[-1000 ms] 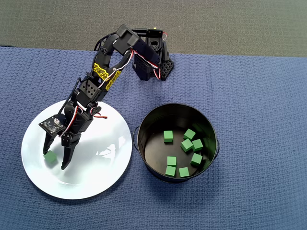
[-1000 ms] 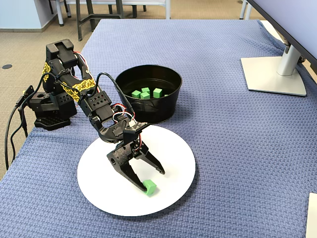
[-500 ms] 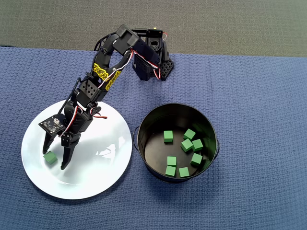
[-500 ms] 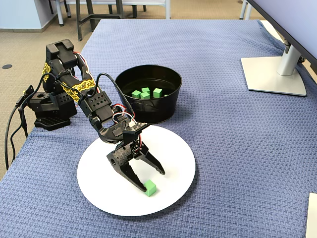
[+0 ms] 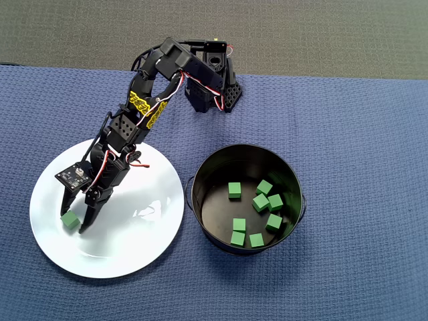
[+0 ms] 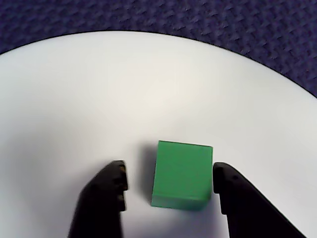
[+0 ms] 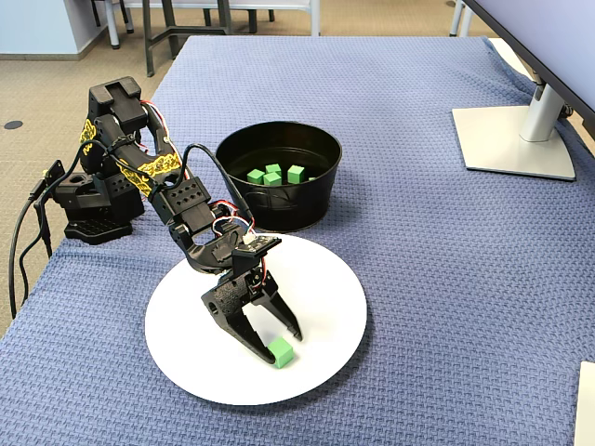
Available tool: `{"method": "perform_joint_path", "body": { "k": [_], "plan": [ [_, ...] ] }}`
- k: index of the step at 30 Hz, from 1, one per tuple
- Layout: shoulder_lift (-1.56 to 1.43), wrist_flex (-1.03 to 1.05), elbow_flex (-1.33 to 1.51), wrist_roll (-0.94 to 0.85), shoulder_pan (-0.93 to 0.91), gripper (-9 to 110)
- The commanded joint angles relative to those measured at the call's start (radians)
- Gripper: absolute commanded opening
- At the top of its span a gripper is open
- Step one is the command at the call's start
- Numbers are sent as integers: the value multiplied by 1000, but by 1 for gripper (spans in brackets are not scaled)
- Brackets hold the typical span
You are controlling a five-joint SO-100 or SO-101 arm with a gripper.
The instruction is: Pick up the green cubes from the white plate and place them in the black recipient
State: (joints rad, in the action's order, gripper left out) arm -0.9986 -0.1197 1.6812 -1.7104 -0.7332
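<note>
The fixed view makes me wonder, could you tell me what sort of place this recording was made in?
Probably an office or lab. A table covered with blue cloth carries a monitor stand, and chair or table legs stand on the carpeted floor behind.

One green cube point(image 6: 181, 173) sits flat on the white plate point(image 5: 144, 251) between my fingertips, its right face touching my right finger point(image 6: 233, 191) in the wrist view, with a gap to the left one. In the overhead view, eight more green cubes point(image 5: 253, 215) lie scattered in the black pot point(image 5: 291, 184), well to the right of my claw point(image 5: 73, 221).
</note>
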Motion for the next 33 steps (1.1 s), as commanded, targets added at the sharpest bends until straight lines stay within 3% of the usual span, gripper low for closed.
{"method": "perform_joint_path", "body": {
  "k": [1,8,15,22,28,33],
  "plan": [
    [-14,-28,-61,-14,-15,0],
    [-124,-5,-31,64,-15,0],
    [-506,499,-117,383,32,0],
    [-891,917,-147,916,193,0],
    [-1103,1233,-141,1440,466,0],
    [-1177,1272,5,1732,732,0]
  ]
}}
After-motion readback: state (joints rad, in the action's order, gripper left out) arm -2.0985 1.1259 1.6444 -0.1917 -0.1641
